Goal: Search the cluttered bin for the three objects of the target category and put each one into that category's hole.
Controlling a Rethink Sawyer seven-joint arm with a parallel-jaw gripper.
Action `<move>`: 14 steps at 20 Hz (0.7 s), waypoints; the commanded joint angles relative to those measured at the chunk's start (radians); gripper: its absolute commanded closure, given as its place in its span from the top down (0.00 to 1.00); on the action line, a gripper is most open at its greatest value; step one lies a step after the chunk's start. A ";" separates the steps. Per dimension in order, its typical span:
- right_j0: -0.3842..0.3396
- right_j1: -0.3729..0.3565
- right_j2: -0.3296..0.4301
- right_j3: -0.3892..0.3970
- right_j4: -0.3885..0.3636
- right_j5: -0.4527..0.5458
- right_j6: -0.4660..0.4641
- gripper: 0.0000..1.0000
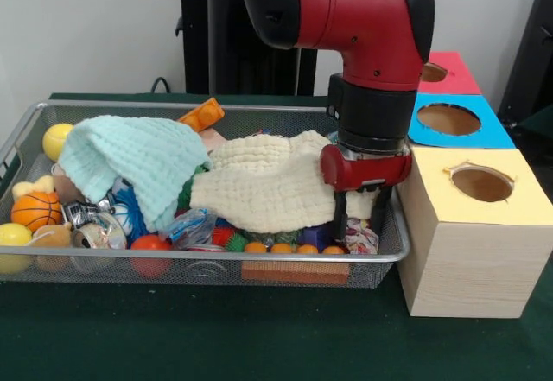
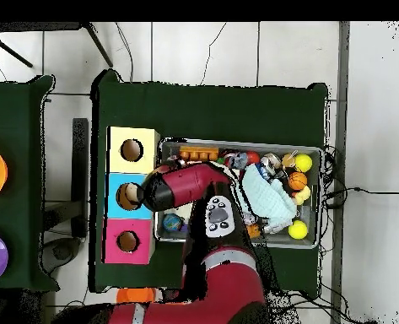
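The wire bin (image 1: pixel 26 135) sits on the green desk (image 1: pixel 207 338), heaped with balls and toys under a mint cloth (image 1: pixel 130 165) and a cream cloth (image 1: pixel 268 187). The claw (image 1: pixel 361 225) reaches down into the bin's right end beside the cream cloth; whether it grips anything, I cannot tell. Right of it stand the yellow box (image 1: pixel 475 243), blue box (image 1: pixel 449 122) and red box (image 1: pixel 449 72), each with a hole.

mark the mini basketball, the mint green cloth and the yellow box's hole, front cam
mini basketball (image 1: pixel 35 210), front view, centre of the orange ball at the bin's left end
mint green cloth (image 1: pixel 130 161), front view, middle of the knit draped over the toys
yellow box's hole (image 1: pixel 482 183), front view, inside the round opening on top
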 commanded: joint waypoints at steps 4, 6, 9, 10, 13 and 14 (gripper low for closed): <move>-0.016 0.133 -0.017 0.113 0.121 -0.089 0.300 1.00; -0.034 0.152 0.001 0.117 0.117 -0.115 0.284 1.00; -0.083 0.192 0.057 0.122 0.102 -0.155 0.243 1.00; -0.097 0.201 0.072 0.123 0.098 -0.165 0.232 1.00; -0.173 0.242 0.157 0.128 0.068 -0.171 0.173 1.00; -0.186 0.249 0.171 0.129 0.065 -0.160 0.160 1.00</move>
